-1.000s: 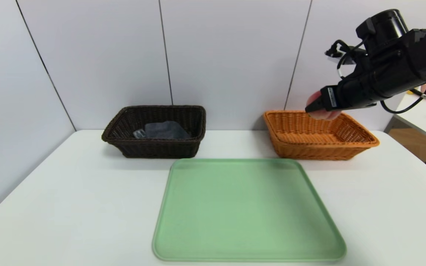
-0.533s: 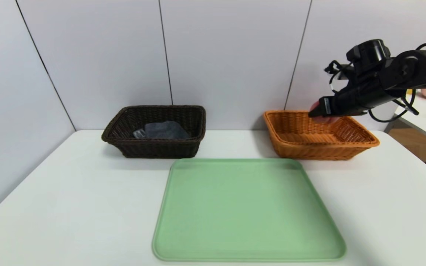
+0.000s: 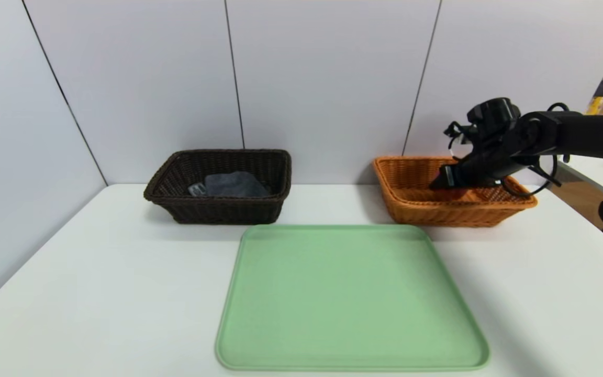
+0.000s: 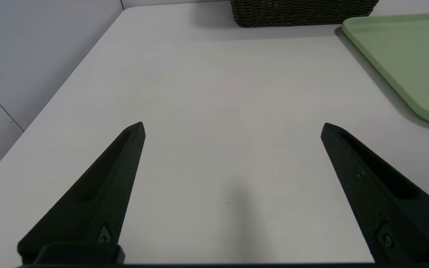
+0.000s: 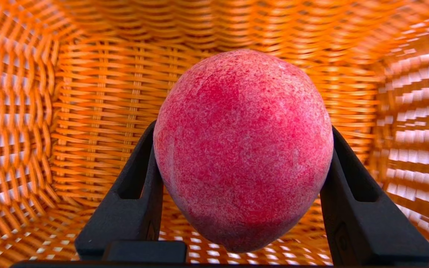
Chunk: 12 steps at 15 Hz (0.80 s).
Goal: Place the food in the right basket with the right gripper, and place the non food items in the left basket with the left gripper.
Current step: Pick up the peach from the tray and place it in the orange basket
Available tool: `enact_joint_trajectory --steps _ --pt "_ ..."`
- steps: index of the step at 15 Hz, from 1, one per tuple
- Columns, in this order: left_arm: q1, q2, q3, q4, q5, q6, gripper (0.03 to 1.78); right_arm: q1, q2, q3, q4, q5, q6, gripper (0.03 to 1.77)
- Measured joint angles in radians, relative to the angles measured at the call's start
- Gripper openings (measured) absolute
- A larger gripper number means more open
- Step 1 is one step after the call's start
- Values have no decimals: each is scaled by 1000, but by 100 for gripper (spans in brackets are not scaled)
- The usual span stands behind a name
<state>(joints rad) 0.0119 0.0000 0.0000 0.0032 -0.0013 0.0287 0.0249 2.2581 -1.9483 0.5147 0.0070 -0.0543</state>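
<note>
Right wrist view: right gripper (image 5: pixel 243 137) fingers clamped on peach (image 5: pixel 242 149), inside orange basket (image 3: pixel 464 215). Early release could drop and roll it. Left gripper (image 4: pixel 233 128) idle over counter (image 4: pixel 218 85), fingers wide apart.

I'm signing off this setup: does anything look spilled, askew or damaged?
Nothing stands out. The peach sits whole between the right gripper's fingers, inside the orange basket. The dark basket and tray look level and undamaged, with no spill in view.
</note>
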Motion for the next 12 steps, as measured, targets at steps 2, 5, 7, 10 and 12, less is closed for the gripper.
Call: enact_joint_trajectory --steps 2,5,7,10,12 --pt "0 0 0 0 0 0 169 0 20 0 0 -1 1 113" --pt "0 0 0 0 0 0 169 1 36 -1 -4 -1 1 113" --pt "0 0 0 0 0 0 169 1 38 -1 -2 -2 1 113" --pt "0 0 0 0 0 0 169 3 38 -1 -1 -2 3 125" --pt "0 0 0 0 0 0 169 6 36 0 4 -1 5 135"
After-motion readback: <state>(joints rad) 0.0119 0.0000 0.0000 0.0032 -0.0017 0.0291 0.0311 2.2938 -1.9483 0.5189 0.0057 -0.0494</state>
